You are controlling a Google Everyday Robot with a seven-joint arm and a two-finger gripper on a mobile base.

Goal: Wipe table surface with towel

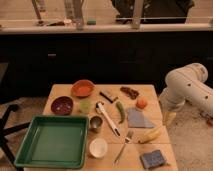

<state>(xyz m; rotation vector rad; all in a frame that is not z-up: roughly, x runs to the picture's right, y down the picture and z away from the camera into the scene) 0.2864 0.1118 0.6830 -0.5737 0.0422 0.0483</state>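
Towel (pixel 139 119): untouched, centre-right on table surface (pixel 134 152). Gripper (pixel 170 118): right of frame, spread wide, empty. Wiping: not begun.

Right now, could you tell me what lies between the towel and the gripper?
Only bare table, in the camera view; the gripper hangs just past its right edge.

Quick table layout
Tray (pixel 30 145) front-left on the table surface (pixel 60 91), towel (pixel 138 119) right of centre, pad (pixel 152 159) in front of it, gripper (pixel 170 118) just off the right edge.
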